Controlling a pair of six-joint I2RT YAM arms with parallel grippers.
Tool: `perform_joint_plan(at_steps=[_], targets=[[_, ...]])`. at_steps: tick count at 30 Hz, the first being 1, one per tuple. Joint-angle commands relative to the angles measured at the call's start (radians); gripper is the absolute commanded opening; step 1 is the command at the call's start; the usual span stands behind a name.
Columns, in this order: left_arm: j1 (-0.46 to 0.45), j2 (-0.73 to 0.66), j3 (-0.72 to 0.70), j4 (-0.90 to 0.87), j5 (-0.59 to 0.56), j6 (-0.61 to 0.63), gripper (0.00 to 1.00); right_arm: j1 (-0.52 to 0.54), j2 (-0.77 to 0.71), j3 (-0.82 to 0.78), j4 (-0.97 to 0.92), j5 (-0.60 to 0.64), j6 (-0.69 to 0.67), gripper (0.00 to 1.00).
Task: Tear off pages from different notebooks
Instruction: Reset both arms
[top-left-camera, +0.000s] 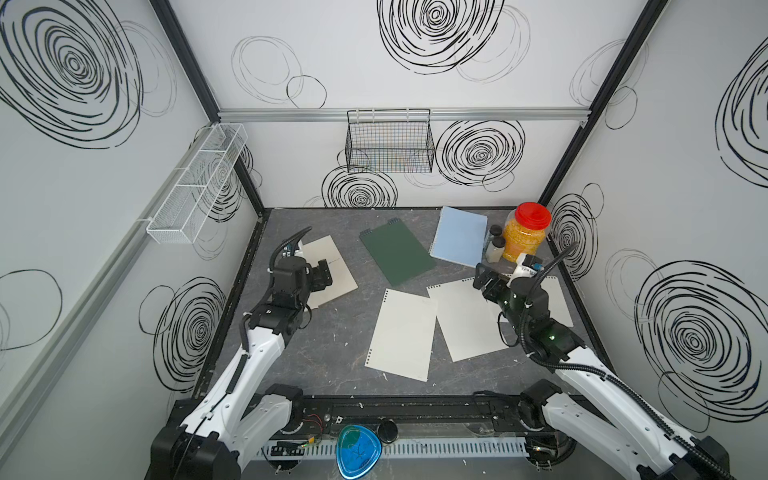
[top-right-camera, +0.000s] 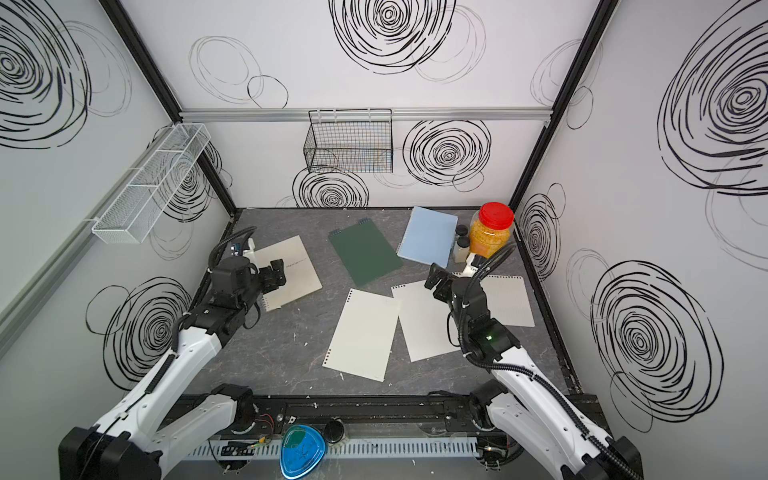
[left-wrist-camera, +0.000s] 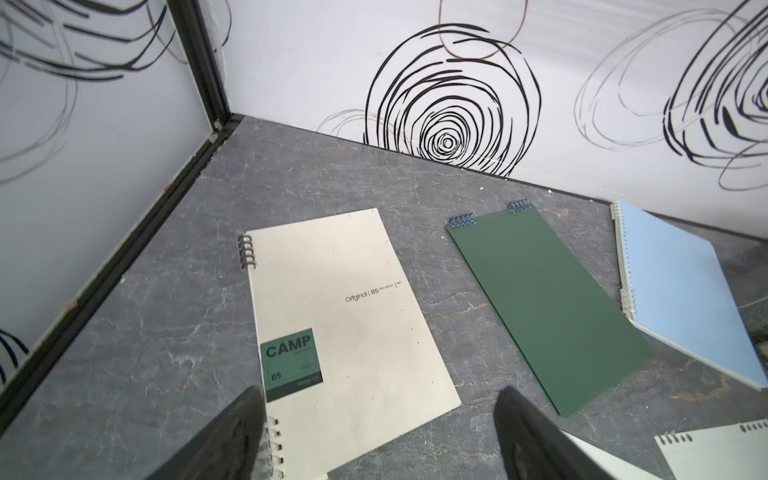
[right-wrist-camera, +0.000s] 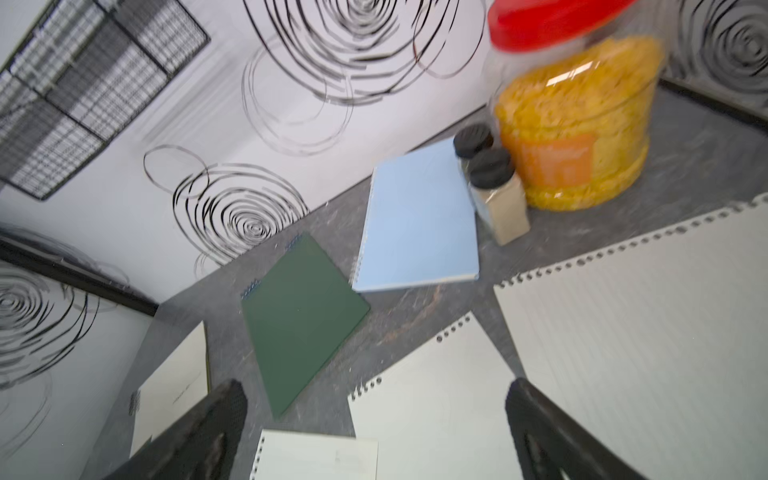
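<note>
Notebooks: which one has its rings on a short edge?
The green notebook. The cream notebook and blue notebook have rings along a long side.

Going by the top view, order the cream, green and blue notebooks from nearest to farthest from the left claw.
1. cream notebook: left side, beneath the left claw.
2. green notebook: middle rear.
3. blue notebook: right rear.
</note>
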Motion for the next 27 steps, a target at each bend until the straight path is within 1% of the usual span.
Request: perform_joint_plan(at_steps=[1,2,4,5,6,7,9,12,15,17,19,20,21,22,23,24,27], targets=[[-0.004,-0.054,-0.125,0.252,-0.128,-0.014,0.99,-0.049,0.096,0.039,0.070,0.166,-0.144,1.00],[-0.017,-0.062,-0.175,0.305,-0.174,0.009,0.99,-0.059,0.131,0.034,0.109,0.175,-0.183,1.00],[-0.057,-0.085,-0.258,0.413,-0.250,0.134,0.99,-0.081,0.211,0.004,0.247,0.194,-0.336,1.00],[-0.075,-0.096,-0.298,0.460,-0.292,0.173,0.99,-0.086,0.241,0.001,0.279,0.207,-0.385,1.00],[-0.089,-0.105,-0.338,0.509,-0.335,0.199,0.99,-0.095,0.273,-0.001,0.310,0.222,-0.432,1.00],[-0.089,-0.111,-0.374,0.553,-0.354,0.215,0.99,-0.111,0.304,-0.004,0.328,0.240,-0.455,1.00],[-0.078,-0.105,-0.424,0.618,-0.358,0.243,0.99,-0.152,0.349,-0.027,0.366,0.251,-0.460,1.00],[-0.055,-0.050,-0.456,0.704,-0.388,0.242,0.99,-0.207,0.386,-0.092,0.436,0.255,-0.454,1.00],[-0.034,0.038,-0.470,0.796,-0.407,0.241,0.99,-0.224,0.416,-0.141,0.495,0.303,-0.449,1.00],[-0.024,0.101,-0.484,0.883,-0.394,0.242,0.99,-0.231,0.440,-0.165,0.546,0.314,-0.461,1.00],[-0.013,0.169,-0.486,0.970,-0.393,0.229,0.99,-0.240,0.483,-0.196,0.623,0.319,-0.471,1.00],[-0.010,0.195,-0.468,0.966,-0.392,0.223,0.99,-0.248,0.517,-0.216,0.679,0.318,-0.473,1.00],[-0.009,0.224,-0.461,1.001,-0.398,0.226,0.99,-0.256,0.548,-0.225,0.742,0.324,-0.496,0.99],[-0.010,0.243,-0.457,1.027,-0.403,0.231,0.99,-0.254,0.567,-0.213,0.740,0.338,-0.508,1.00],[-0.010,0.264,-0.456,1.060,-0.404,0.240,0.99,-0.250,0.572,-0.189,0.701,0.334,-0.504,1.00],[-0.009,0.278,-0.454,1.084,-0.406,0.251,0.99,-0.251,0.576,-0.187,0.709,0.314,-0.511,1.00],[-0.007,0.298,-0.463,1.143,-0.388,0.288,0.99,-0.255,0.559,-0.237,0.813,0.269,-0.553,1.00]])
